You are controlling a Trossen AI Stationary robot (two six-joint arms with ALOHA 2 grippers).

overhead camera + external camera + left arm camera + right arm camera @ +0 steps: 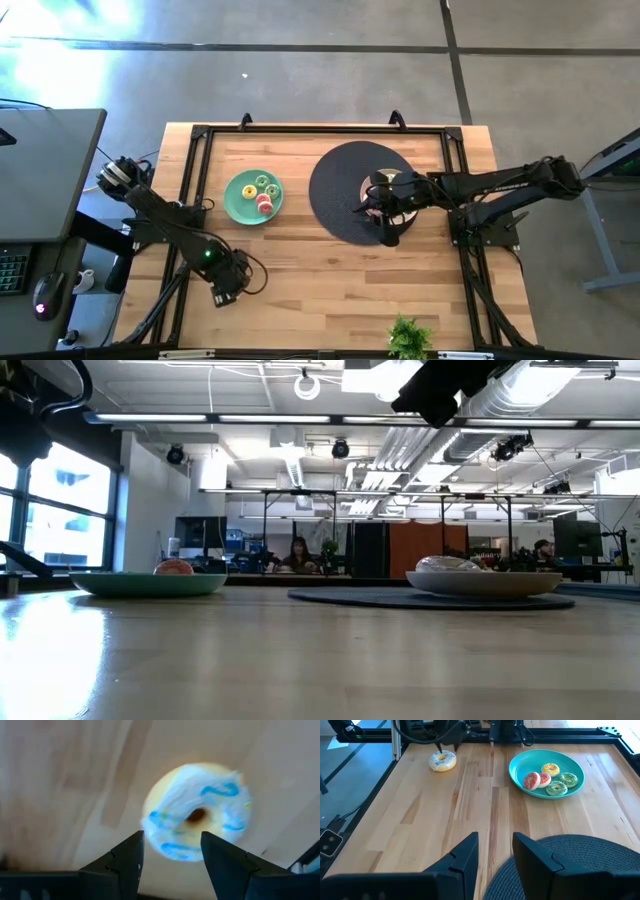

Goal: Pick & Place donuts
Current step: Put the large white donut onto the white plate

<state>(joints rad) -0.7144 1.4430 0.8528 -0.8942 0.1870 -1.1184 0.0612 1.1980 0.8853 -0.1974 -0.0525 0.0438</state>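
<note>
A white-iced donut with blue drizzle (197, 812) lies flat on the wood near the table's near left corner (442, 761). My left gripper (172, 852) is open and points down just above it, one finger to each side of the donut's edge; I see no touch. In the high view this gripper (227, 290) hides the donut. A teal plate (240, 205) holds several tiny donuts, red-pink (531, 780), yellow (550, 768) and green (568, 779). My right gripper (495, 851) is open, over the dark round mat (335, 190).
A pale dish (485, 582) sits on the mat (430, 599), partly under my right arm (480, 185). A leafy plant sprig (408, 338) stands at the near edge. A black frame (320, 130) runs along the table's far and side edges. Bare wood lies between plate and near edge.
</note>
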